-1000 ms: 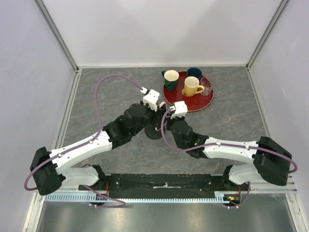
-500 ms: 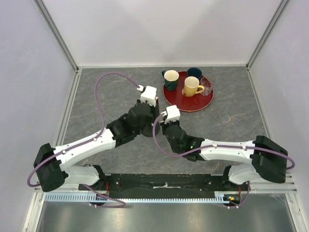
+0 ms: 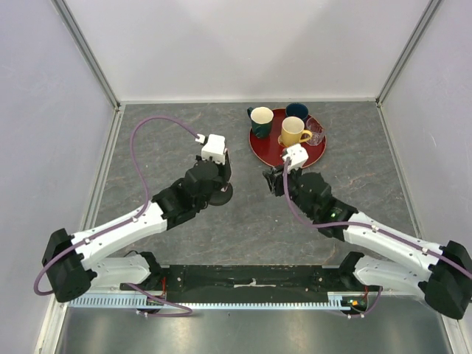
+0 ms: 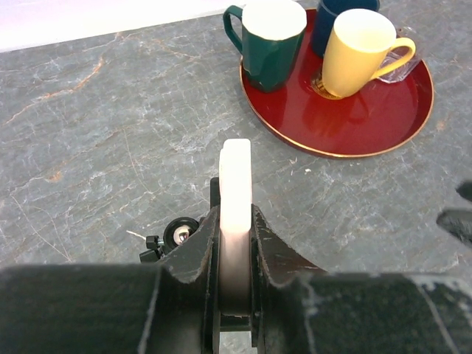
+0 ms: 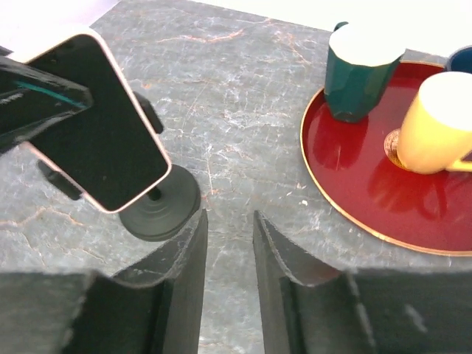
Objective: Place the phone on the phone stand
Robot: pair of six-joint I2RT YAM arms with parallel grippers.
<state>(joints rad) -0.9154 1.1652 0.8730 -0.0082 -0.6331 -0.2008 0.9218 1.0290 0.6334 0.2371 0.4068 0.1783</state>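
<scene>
The phone (image 5: 103,136), black screen with a pale pink edge, stands tilted over the phone stand (image 5: 158,210), whose round black disc base hangs above the table. Black clamp parts show on either side of the phone; I cannot tell whether it is seated. My left gripper (image 4: 236,214) is shut on the phone, seen edge-on in the left wrist view (image 4: 236,166). In the top view the left gripper (image 3: 218,179) hides the phone above the stand's base (image 3: 223,196). My right gripper (image 5: 228,236) is open and empty, to the right of the stand (image 3: 271,181).
A round red tray (image 3: 310,158) lies at the back right with a green mug (image 3: 260,120), a yellow mug (image 3: 293,132), a blue mug (image 3: 297,110) and a small glass (image 3: 317,136). Walls enclose the table on three sides.
My right gripper has pulled away from the stand and moved right, toward the tray. My left gripper has shifted slightly left, still holding the phone.
</scene>
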